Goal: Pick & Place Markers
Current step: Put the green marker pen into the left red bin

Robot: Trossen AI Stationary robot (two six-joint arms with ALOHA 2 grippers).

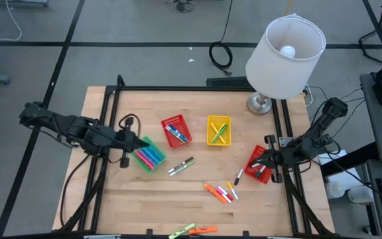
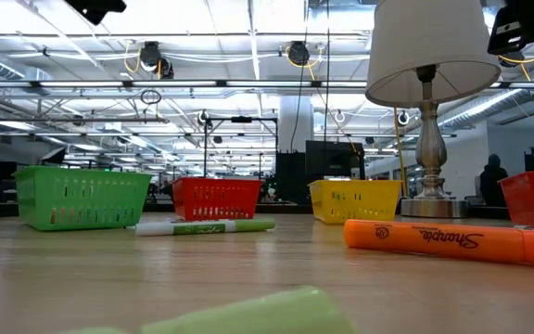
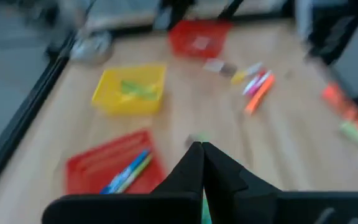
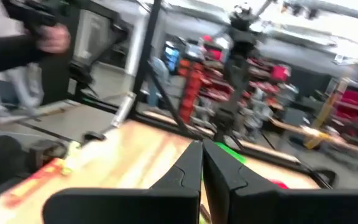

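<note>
Markers lie in many spots on the wooden table (image 1: pixel 111 199). Some already sit in the baskets: a bunch in the green basket (image 1: pixel 150 155), blue ones in the red basket (image 1: pixel 176 131), green ones in the yellow basket (image 1: pixel 219 130), and more in a second red basket (image 1: pixel 260 164) by the right edge. The loose ones are a green and white marker (image 1: pixel 181 166) and a black-capped white one in the middle, a black one beside the second red basket, a little group of orange and pink markers (image 1: pixel 220 192) nearer the front, and a green and an orange marker (image 1: pixel 192 230) at the front edge. The left gripper (image 1: pixel 128 141) hangs over the green basket, and its fingers look pressed together with nothing between them. The right gripper (image 1: pixel 265 159) hangs over the second red basket, and its fingers look pressed together and empty too. The green and white marker lies just past the green basket, toward the middle of the table, so the left arm looks nearer to it. It lies slanted, so I think the jaws must open and turn across its long side. A lamp (image 1: pixel 285 50) stands at the back right. In the right wrist view a person's hand (image 4: pixel 53 36) shows in the big room behind.
</note>
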